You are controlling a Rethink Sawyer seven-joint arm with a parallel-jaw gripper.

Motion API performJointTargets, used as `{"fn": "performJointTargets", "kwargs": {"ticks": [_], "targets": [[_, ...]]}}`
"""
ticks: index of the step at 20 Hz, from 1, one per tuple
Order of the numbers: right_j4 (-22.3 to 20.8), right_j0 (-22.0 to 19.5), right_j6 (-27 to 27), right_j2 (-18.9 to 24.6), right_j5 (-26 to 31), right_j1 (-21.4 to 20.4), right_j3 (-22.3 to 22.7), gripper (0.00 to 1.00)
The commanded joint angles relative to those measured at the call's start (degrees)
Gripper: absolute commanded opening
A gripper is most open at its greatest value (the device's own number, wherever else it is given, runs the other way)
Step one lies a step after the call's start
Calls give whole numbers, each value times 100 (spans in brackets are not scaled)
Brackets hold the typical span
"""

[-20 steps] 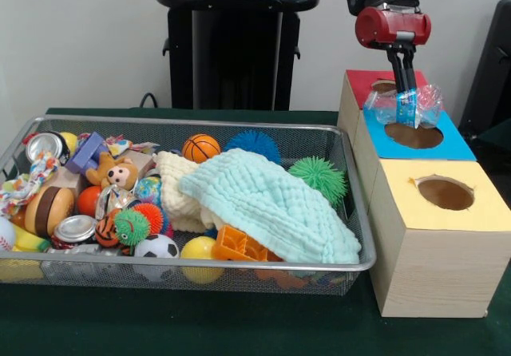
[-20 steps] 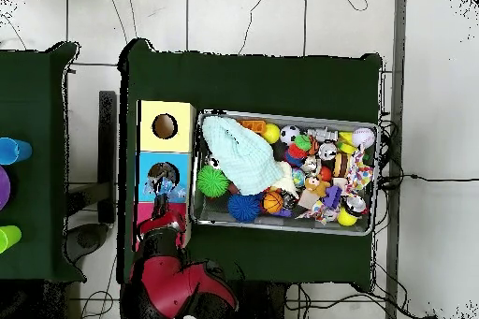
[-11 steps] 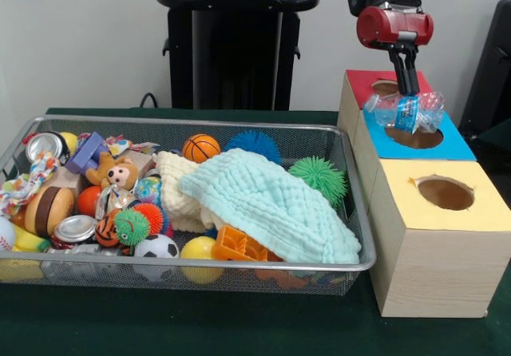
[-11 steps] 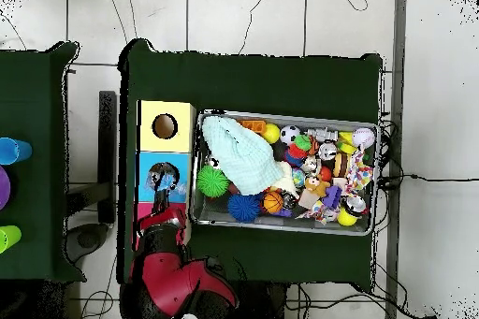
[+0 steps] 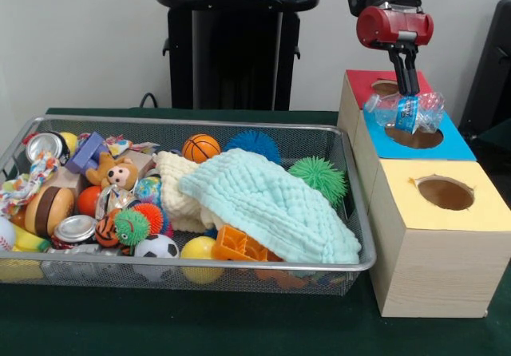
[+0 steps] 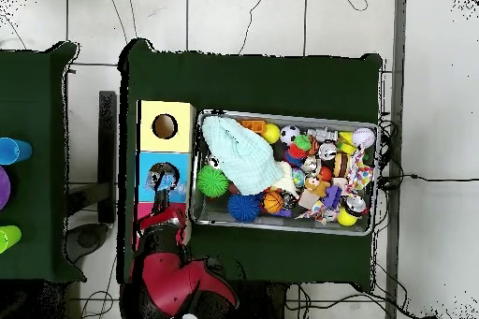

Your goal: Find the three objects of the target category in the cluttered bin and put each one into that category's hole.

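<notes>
Resting crushed plastic bottle (image 5: 409,113) on blue box (image 5: 455,144) hole rim; hand (image 5: 407,85) closed above, nudging needed.

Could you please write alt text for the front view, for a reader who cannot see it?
The robot's hand hangs above a crumpled clear plastic bottle lying across the hole of the blue-topped box, between red-topped and yellow-topped boxes. Beside them, a wire bin is heaped with balls, cans, toys and a pale green cloth.
</notes>
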Motion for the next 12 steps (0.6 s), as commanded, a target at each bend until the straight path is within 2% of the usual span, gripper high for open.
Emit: {"fn": "performJointTargets", "kwargs": {"ticks": [1, 12], "targets": [[268, -69, 602, 171, -368, 120, -528, 0], [289, -117, 648, 196, -444, 50, -531, 0]]}}
